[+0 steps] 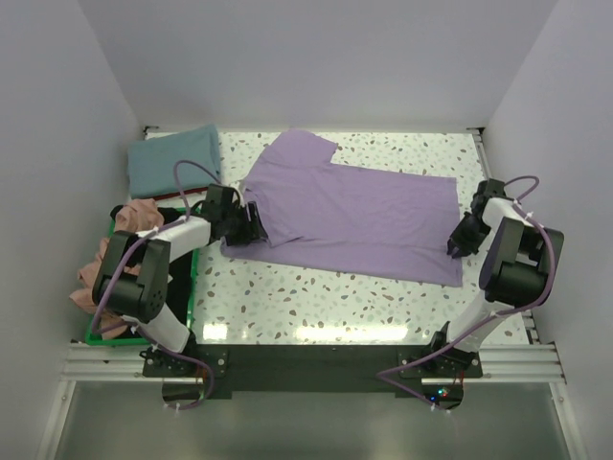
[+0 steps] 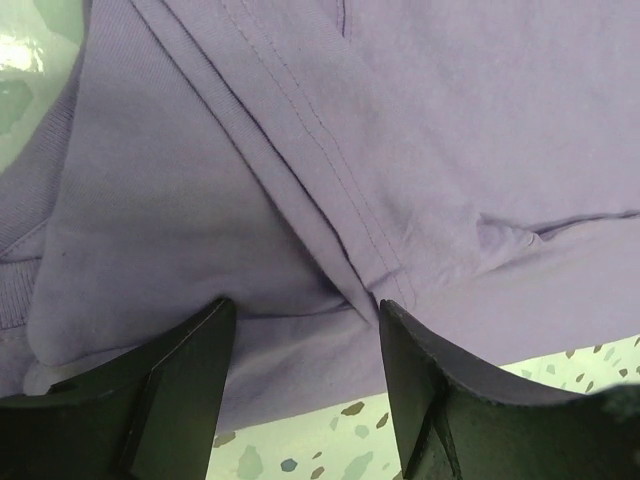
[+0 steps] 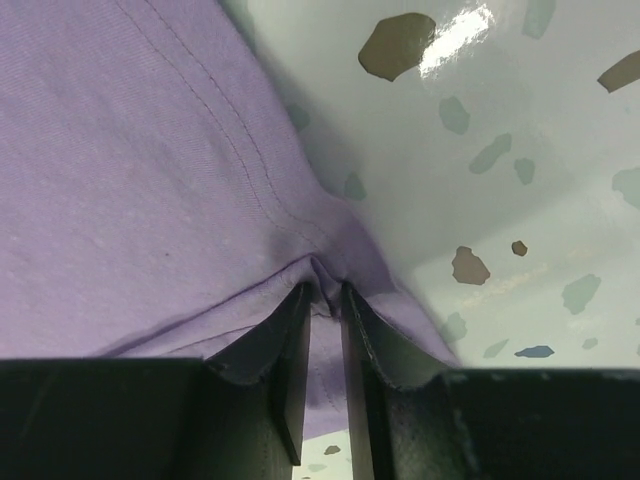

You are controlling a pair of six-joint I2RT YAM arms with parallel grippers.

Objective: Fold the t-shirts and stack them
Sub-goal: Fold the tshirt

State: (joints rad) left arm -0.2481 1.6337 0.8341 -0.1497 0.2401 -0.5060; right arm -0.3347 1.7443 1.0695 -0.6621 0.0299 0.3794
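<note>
A lavender t-shirt (image 1: pixel 354 211) lies spread across the speckled table, its upper left part folded over. My left gripper (image 1: pixel 254 228) is at the shirt's left edge; in the left wrist view it (image 2: pixel 305 320) is open, its fingers (image 2: pixel 190 370) straddling a folded, stitched edge of the shirt (image 2: pixel 300 150). My right gripper (image 1: pixel 456 244) is at the shirt's right edge; in the right wrist view it (image 3: pixel 325 290) is shut on a pinch of the hem (image 3: pixel 120 170). A folded teal t-shirt (image 1: pixel 174 158) lies at the back left. Salmon pink t-shirts (image 1: pixel 139 213) sit in the bin, with some black cloth (image 1: pixel 170 213) beside them.
A green plastic bin (image 1: pixel 194 278) stands at the table's left edge, next to my left arm. White walls close in the table on the left, back and right. The bare speckled table (image 1: pixel 316 297) shows in front of the lavender shirt.
</note>
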